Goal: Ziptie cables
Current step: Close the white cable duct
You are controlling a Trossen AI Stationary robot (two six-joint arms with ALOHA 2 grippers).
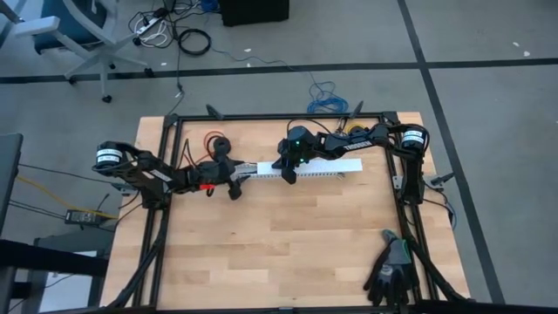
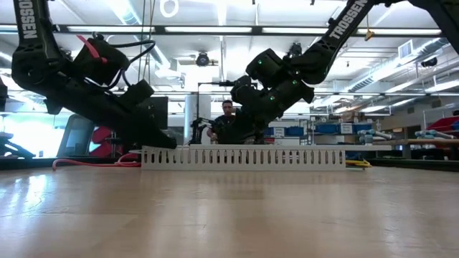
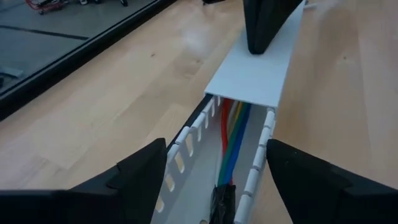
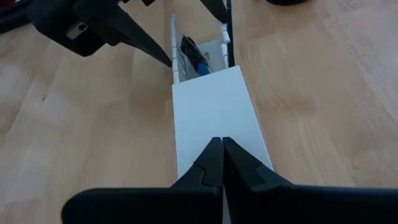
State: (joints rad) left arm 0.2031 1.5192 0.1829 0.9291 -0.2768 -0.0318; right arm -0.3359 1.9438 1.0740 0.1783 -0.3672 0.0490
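The white plastic channel point(image 1: 305, 168) lies across the far half of the wooden counter point(image 1: 279, 244) and serves as landmark. Behind its left end sits a spool of red wire point(image 1: 214, 141). At that left end, the left tool point(image 3: 217, 177) has its fingers point(image 3: 146, 171) spread wide, one on each side of the slotted walls, not gripping anything. Between them, inside the open part of the channel, run the cables point(image 3: 231, 140), red, orange, green and blue side by side, disappearing under the flat white lid point(image 3: 255, 74) that covers the rest of the channel. A dark wrapped piece point(image 3: 222, 200) sits on the cables at the channel's left end; it may be the ziptie, but the view is too poor to say. Further right, over the channel's middle, the right tool point(image 4: 222, 158) has its fingers pressed together, tips resting on top of the lid. Well in front of the channel's right end, at the counter's near corner, lies a pair of dark gloves point(image 1: 391, 270).
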